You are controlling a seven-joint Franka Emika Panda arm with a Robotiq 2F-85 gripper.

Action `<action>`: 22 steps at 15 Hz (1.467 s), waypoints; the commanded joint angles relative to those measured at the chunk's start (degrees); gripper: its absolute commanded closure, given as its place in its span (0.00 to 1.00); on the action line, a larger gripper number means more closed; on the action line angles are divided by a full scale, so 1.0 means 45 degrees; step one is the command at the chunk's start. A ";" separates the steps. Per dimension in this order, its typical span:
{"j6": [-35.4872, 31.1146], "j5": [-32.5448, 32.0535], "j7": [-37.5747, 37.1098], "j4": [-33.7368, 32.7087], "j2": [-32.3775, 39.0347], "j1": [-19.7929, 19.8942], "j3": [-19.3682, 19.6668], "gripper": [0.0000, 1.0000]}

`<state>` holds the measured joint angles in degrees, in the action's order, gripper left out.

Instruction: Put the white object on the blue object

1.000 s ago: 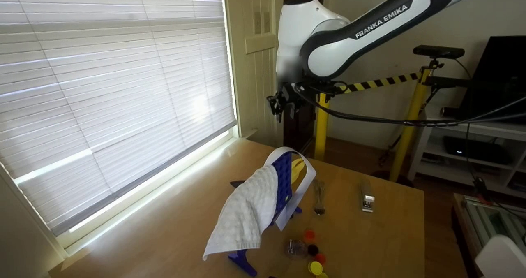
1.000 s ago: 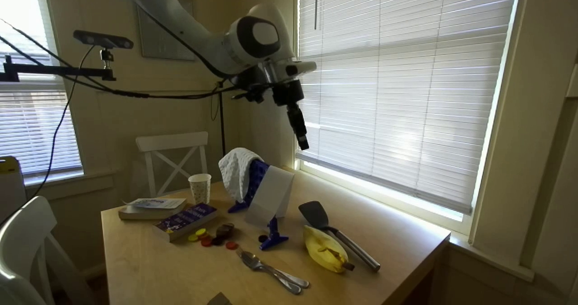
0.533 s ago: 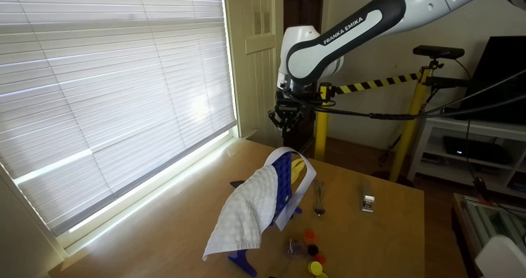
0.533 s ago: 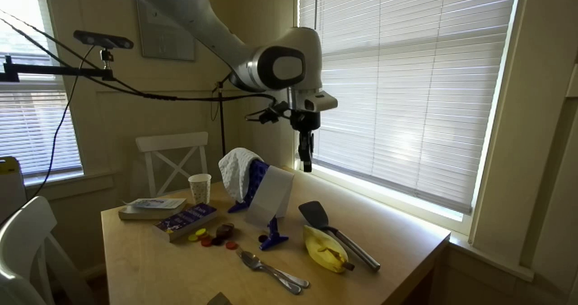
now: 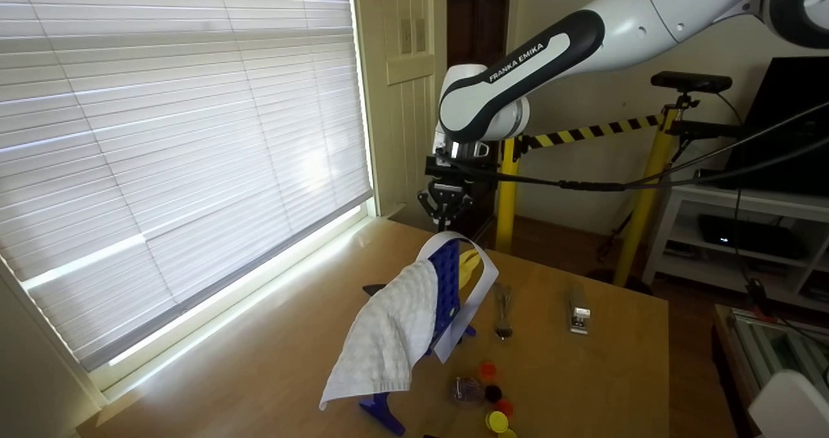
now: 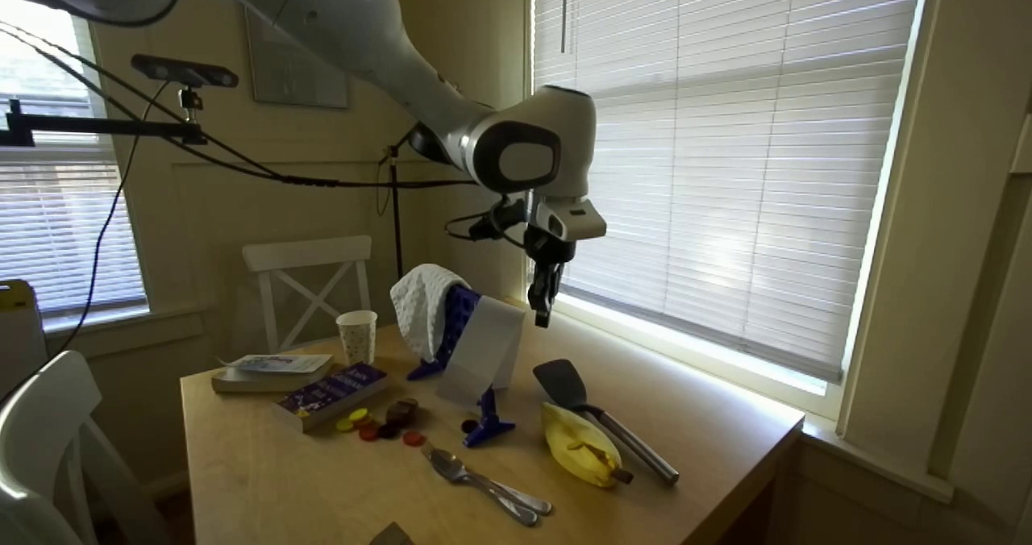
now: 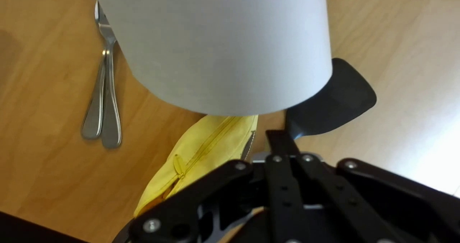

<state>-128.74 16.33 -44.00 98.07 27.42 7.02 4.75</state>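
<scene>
The blue object, a rack on splayed feet, stands on the table (image 6: pixel 306 488); its holed face (image 5: pixel 447 279) shows in both exterior views. Two white things drape over it: a textured towel (image 5: pixel 385 337) at one end and a smooth paper-like sheet (image 6: pixel 484 343) at the other. Which one the task means I cannot tell. In the wrist view the sheet's curved end (image 7: pixel 230 56) fills the upper middle. My gripper (image 6: pixel 543 321) points down beside the sheet's upper edge, apart from it. Its fingertips (image 7: pixel 282 138) are together with nothing visible between them.
Below the gripper lie a yellow banana-shaped pouch (image 6: pixel 580 446) and a black spatula (image 6: pixel 562 382). A fork and spoon (image 6: pixel 488 484), coloured discs (image 6: pixel 368 430), books (image 6: pixel 330 396), a paper cup (image 6: pixel 357 337) and a stapler (image 5: pixel 578 315) share the table. A window blind (image 6: pixel 726 166) stands close behind.
My gripper has gone from partly open to shut. It has come down towards the rack's sheet end and now points straighter down. Towel, sheet and rack have stayed put.
</scene>
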 commanded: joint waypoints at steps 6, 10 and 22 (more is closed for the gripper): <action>0.2892 0.1153 -0.0019 -0.1199 0.0150 0.0070 -0.0041 0.99; 0.3309 0.1583 -0.0023 -0.1297 0.0005 0.0141 -0.0063 0.99; 0.3539 0.3108 0.0364 -0.1071 -0.0111 0.0216 -0.0272 0.99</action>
<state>-113.72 27.26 -43.90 93.19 27.40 7.27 4.25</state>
